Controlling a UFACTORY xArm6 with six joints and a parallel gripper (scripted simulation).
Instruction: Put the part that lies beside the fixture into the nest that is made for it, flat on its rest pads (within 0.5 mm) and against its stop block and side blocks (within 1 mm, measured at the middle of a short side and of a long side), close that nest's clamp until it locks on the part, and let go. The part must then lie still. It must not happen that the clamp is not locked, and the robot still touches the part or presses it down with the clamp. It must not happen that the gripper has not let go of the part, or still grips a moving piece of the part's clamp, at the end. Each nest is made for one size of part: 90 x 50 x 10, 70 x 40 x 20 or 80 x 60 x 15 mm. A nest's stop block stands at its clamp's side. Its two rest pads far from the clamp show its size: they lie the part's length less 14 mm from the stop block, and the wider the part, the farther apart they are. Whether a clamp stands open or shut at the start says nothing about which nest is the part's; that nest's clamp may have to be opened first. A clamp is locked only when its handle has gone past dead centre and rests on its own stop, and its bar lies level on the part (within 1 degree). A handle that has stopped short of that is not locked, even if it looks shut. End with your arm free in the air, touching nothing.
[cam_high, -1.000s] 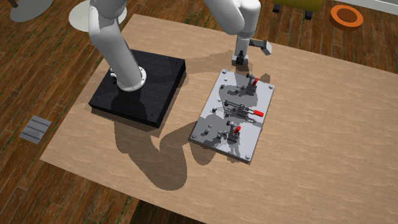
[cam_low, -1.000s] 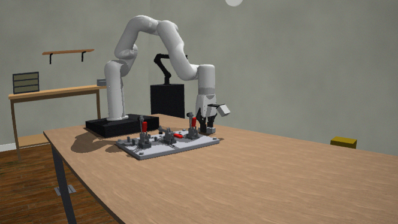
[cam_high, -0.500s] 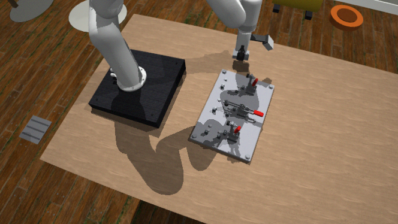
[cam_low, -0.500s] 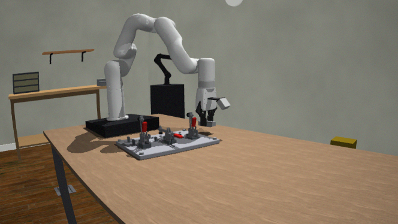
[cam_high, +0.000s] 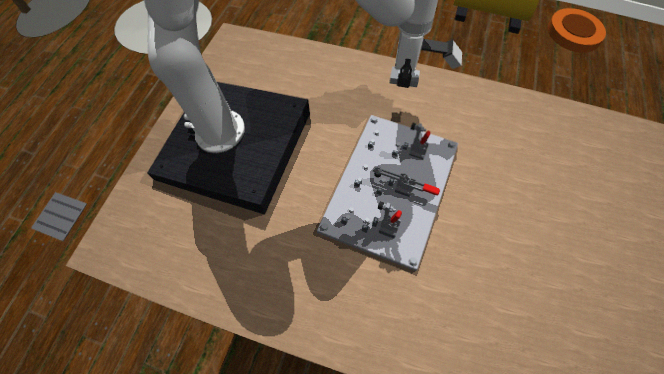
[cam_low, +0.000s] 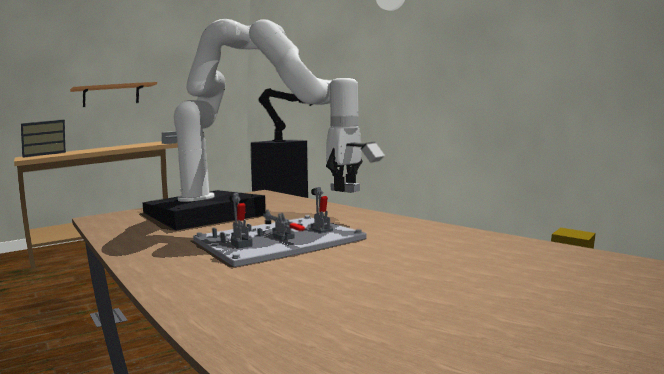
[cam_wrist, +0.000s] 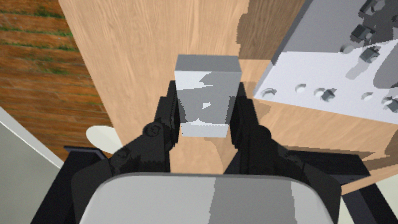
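From right behind the end effector (cam_wrist: 207, 112), the wrist view shows what the others barely hint at: its two black fingers are closed on the long sides of a grey block, the part (cam_wrist: 208, 95), which hangs above the bare bench (cam_wrist: 145, 45). A corner of the fixture (cam_wrist: 320, 65) lies off to the right, below the block.

Stepping back, the exterior view gives the height. The part (cam_low: 345, 187) is well clear of the bench (cam_low: 400, 280), hanging higher than the upright clamp handles and beyond the far end of the fixture (cam_low: 345, 237).

Only the top view sets out the plate itself. The fixture (cam_high: 430, 215) carries three nests in a row. The far clamp (cam_high: 424, 137) and the near clamp (cam_high: 396, 216) have their red handles raised, while the middle clamp (cam_high: 431, 189) has its handle lying flat with its bar reaching over the nest. From up there the part (cam_high: 405, 79) is a small pale sliver under the wrist, off the fixture's far short edge, not over any nest.
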